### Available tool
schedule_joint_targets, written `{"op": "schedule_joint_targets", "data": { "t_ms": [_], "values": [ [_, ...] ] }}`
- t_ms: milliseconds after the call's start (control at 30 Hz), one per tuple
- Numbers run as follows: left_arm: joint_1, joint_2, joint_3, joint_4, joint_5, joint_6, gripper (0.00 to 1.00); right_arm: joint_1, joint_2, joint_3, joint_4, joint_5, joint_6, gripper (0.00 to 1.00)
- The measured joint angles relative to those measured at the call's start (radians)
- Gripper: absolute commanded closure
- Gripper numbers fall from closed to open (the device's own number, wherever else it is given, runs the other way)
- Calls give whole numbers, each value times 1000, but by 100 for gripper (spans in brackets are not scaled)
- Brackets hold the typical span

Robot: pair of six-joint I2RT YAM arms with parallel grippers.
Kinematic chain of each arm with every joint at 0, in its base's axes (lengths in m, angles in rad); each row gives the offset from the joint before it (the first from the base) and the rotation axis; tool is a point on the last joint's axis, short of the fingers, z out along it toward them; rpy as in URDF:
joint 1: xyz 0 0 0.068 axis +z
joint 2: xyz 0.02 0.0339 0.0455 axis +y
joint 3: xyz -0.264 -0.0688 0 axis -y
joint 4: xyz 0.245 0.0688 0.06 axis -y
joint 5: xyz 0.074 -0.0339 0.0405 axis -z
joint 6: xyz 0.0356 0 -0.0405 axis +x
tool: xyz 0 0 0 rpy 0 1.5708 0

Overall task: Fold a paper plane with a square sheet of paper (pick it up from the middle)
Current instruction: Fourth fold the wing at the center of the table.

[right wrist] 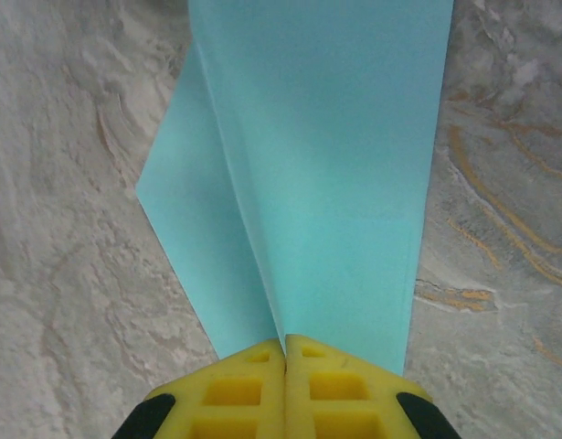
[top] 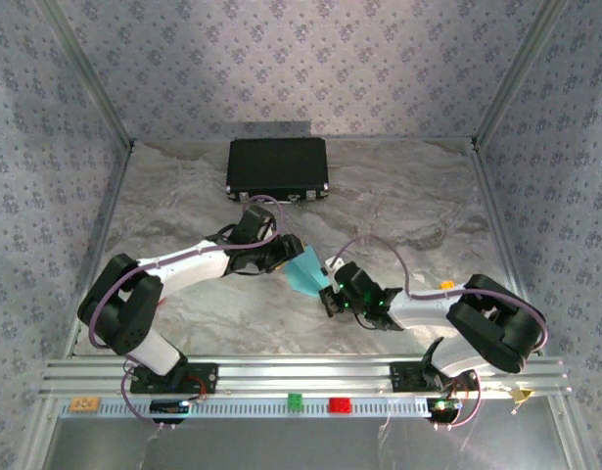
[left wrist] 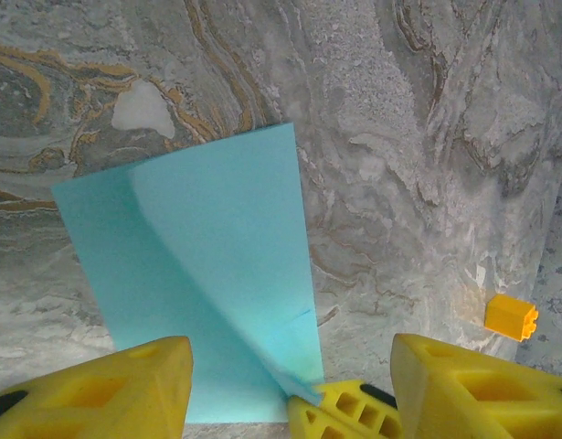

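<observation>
Marbled grey surface (top: 183, 323) spreads beyond a near rail (top: 242, 403) carrying a red block (top: 338, 403). At its middle the right tool (right wrist: 285, 352) is pinched tight on the folded light-blue sheet of paper (right wrist: 335, 183). The left tool (left wrist: 285, 375) stands wide just beside the sheet. Farther back sits a black case (top: 277, 168).

Left arm (top: 183, 262) and right arm (top: 423, 311): white link shells, bulky black joint housings, lilac cables (top: 374, 239) looped alongside, green lamps (top: 364, 304) at the right wrist, yellow grid-ribbed end effector fingers (left wrist: 107, 389) with black edging.
</observation>
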Motion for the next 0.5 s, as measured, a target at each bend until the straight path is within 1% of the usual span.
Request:
{"op": "schedule_joint_targets", "data": {
  "t_ms": [133,200,500],
  "values": [
    [0,-3,-3,-1,0,5,48,-81,28,2,33,-142,78,95],
    [0,-3,-8,-1,0,3,53,-112,56,5,53,-206,115,96],
    [0,8,-19,26,14,3,76,-178,154,16,183,-391,259,96]
  ]
}}
